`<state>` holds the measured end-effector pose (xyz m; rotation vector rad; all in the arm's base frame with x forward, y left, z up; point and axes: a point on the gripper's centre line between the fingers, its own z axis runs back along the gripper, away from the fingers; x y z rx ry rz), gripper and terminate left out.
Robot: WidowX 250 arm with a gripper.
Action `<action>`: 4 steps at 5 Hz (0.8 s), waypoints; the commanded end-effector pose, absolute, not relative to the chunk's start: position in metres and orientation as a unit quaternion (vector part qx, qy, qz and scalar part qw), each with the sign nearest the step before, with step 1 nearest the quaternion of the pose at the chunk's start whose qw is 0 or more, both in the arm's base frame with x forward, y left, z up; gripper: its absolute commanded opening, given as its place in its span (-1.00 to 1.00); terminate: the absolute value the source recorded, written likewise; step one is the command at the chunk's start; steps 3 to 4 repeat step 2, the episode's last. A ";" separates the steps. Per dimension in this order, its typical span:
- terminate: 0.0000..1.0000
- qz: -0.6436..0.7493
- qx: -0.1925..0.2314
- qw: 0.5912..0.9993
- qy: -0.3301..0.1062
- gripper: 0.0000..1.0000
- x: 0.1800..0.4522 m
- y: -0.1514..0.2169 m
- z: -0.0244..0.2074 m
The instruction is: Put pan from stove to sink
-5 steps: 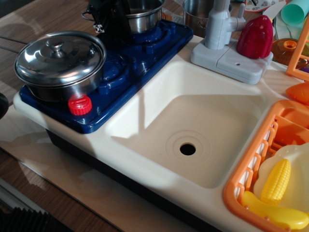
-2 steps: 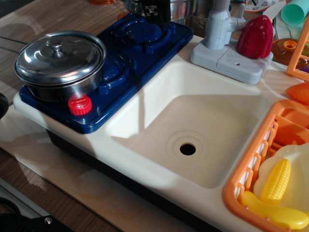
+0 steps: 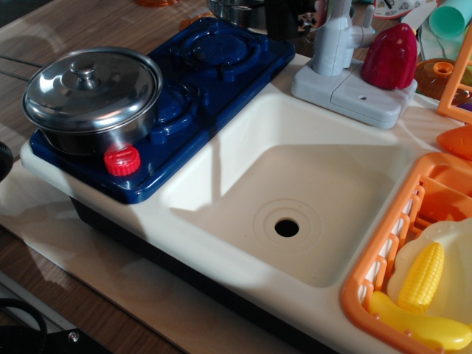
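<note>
Only the lower part of the shiny steel pan (image 3: 234, 10) shows, at the top edge, lifted clear of the dark blue stove (image 3: 221, 70) above its far right corner. My gripper (image 3: 284, 18) is a dark shape just right of the pan, beside the grey faucet (image 3: 335, 37). Its fingers are cut off by the frame edge, but the pan hangs in the air with it, so it is shut on the pan. The far burner is bare. The cream-white sink (image 3: 243, 140) with its round drain hole (image 3: 287, 227) lies in front of the faucet and holds nothing.
A lidded steel pan (image 3: 92, 92) sits on the near burner behind the red knob (image 3: 122, 160). A red toy (image 3: 389, 57) stands right of the faucet. The orange dish rack (image 3: 369, 273) at the right holds a corn cob (image 3: 422, 276).
The pan has risen off the far burner and moved right toward the faucet, carried by the gripper. The far burner now shows bare.
</note>
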<state>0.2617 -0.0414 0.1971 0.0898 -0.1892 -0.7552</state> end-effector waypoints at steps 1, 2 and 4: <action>-1.00 -0.335 0.040 0.936 -0.097 -1.00 0.242 -0.064 0.214; 1.00 -0.330 0.034 0.939 -0.095 1.00 0.233 -0.080 0.216; 1.00 -0.330 0.034 0.939 -0.095 1.00 0.233 -0.080 0.216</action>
